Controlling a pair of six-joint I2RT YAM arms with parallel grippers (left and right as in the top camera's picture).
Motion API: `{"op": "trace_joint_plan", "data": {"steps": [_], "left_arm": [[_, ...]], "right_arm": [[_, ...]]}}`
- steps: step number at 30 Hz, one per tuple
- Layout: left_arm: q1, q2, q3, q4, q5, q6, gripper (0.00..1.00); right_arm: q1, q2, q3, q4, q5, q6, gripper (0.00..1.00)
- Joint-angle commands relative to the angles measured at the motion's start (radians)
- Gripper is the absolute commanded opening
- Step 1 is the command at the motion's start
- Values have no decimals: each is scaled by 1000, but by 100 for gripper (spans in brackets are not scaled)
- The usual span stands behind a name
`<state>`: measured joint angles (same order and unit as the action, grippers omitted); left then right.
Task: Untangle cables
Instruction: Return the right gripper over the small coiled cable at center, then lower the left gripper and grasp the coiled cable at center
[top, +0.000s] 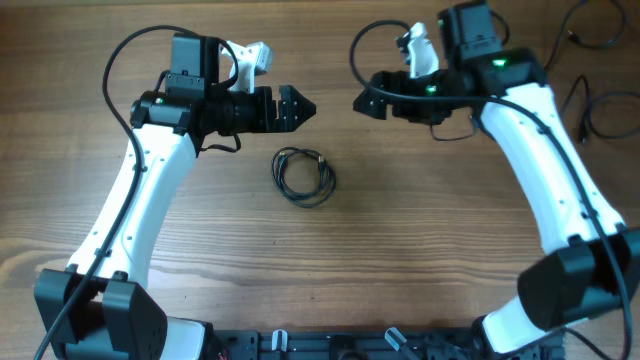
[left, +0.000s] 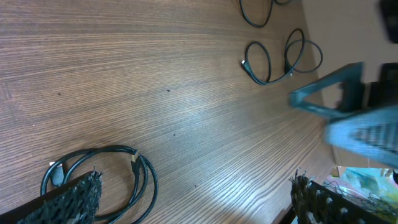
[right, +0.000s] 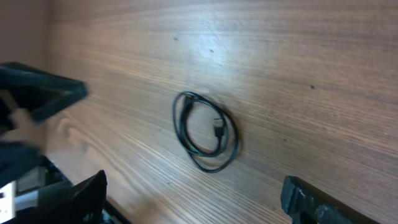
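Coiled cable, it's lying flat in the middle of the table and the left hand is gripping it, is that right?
Not quite. The coiled cable does lie flat in the middle of the table, but the left hand is not gripping it: that hand is open and empty, apart from the cable. The overhead view shows this.

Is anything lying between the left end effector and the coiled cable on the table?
Nothing. In the overhead view, only bare wooden table separates the left end effector from the coiled cable.
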<state>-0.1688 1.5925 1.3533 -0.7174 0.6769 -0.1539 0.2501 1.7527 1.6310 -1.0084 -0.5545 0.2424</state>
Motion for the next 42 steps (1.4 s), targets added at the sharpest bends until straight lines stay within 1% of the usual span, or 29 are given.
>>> {"op": "trace_joint_plan", "data": {"steps": [1,3,5,9,12,13,16,17,21,24,26,29,32,37,42], "left_arm": [[3,8,3,2,-10,13,100],[3,8,3,2,-10,13,100],[3,8,3,2,-10,13,100],[3,8,3,14,-2,13,100],[3,8,3,-10,-28,12,100],[4,8,3,-35,-68,1,100],[19,8,3,-203,-425,-241,100],[31,8,3,-253,-490,-270,100],[61,8,3,-384,-491,-270,100],[59,8,3,-418,-492,-270,100],[63,8,3,-424,-492,-270,100],[88,8,3,-420,-549,-333,100],[120,8,3,-418,-555,-331,100],[126,8,3,-420,-555,-322,100],[126,8,3,-425,-556,-322,100]], "right_arm": [[8,33,-8,-1,88,53,93],[7,33,-8,6,87,76,93],[8,34,-8,6,87,76,100],[9,39,-8,-14,82,78,100],[9,42,-8,-16,83,176,100],[10,42,-8,-16,84,209,100],[28,42,-8,-13,84,254,100],[37,42,-8,-13,84,258,100],[105,42,-10,10,87,257,100],[168,42,-10,17,159,258,100],[198,42,-10,13,233,259,100],[207,42,-10,2,246,266,100],[207,51,-10,6,271,266,100],[207,106,-10,8,270,266,100],[209,143,-10,-2,214,265,100]]}}
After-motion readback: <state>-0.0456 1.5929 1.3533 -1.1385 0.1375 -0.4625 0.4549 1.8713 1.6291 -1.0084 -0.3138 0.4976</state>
